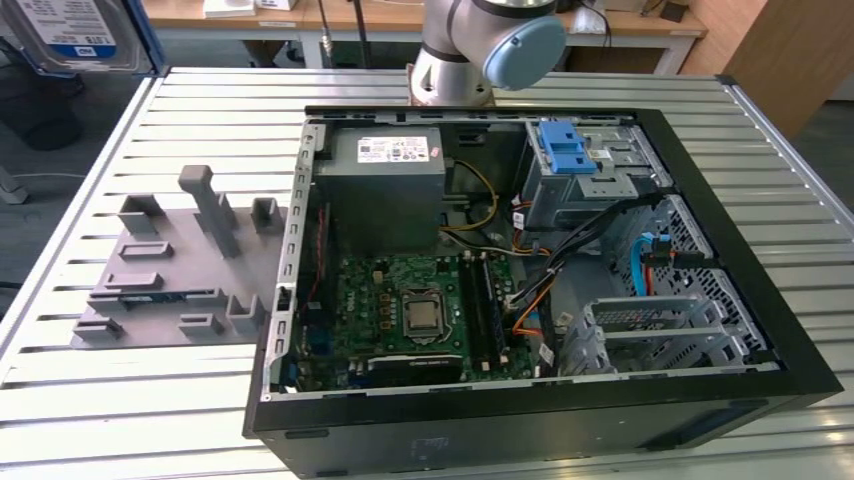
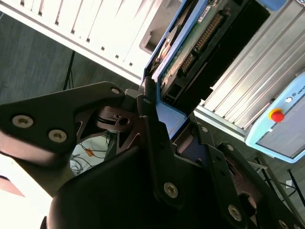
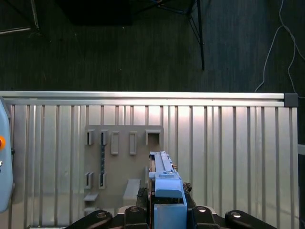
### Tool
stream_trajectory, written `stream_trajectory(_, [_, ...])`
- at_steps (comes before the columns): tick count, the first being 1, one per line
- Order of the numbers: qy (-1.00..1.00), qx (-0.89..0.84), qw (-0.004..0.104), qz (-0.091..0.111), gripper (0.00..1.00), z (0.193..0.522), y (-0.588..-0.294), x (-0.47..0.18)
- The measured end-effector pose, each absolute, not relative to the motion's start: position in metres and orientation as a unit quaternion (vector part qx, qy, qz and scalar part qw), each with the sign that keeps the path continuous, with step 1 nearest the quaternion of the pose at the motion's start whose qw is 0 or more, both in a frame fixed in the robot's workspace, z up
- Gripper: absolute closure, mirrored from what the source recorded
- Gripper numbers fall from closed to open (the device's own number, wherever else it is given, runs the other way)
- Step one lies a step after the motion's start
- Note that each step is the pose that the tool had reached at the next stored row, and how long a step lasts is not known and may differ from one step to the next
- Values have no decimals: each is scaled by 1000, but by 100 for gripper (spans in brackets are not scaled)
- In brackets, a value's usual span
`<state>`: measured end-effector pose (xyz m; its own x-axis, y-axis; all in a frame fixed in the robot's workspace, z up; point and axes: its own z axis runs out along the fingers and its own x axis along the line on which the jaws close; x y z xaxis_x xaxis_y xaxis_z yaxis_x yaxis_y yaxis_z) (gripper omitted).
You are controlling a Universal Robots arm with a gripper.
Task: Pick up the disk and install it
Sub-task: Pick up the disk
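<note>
Gripper clamped on disk, seen edge-on w/ slatted table & grey fixture plate behind; gripper base cut off. Exterior view: disk at 11 o'clock, partly cropped.

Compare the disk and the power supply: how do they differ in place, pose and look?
Place: the disk is clamped in the gripper, outside the case; the power supply sits inside the case.
Pose: the disk is held on edge above the table; the power supply lies in its corner of the case.
Look: the disk has a blue frame; the power supply is a plain grey box.
Shared: both carry a printed label.
</note>
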<state>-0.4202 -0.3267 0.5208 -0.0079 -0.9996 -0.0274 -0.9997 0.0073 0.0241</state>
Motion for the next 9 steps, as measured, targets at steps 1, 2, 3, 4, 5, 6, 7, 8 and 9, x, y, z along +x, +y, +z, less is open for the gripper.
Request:
stream_trajectory(1, [710,-704,1,18,64,521,-327,-420])
stream_trajectory(2, [710,-704,1,18,64,521,-327,-419])
stream_trajectory(3, [710,-704,1,18,64,521,-327,-419])
stream_trajectory(4, [710,-704,1,18,64,521,-327,-418])
stream_trajectory(5, [710,-704,1,18,64,521,-327,-418])
stream_trajectory(6, [710,-704,1,18,64,521,-327,-418])
stream_trajectory(7, [710,-704,1,18,64,521,-327,-417])
stream_trajectory(8, [710,-704,1,18,64,521,-327,-417])
stream_trajectory(9, [710,-704,1,18,64,521,-327,-416])
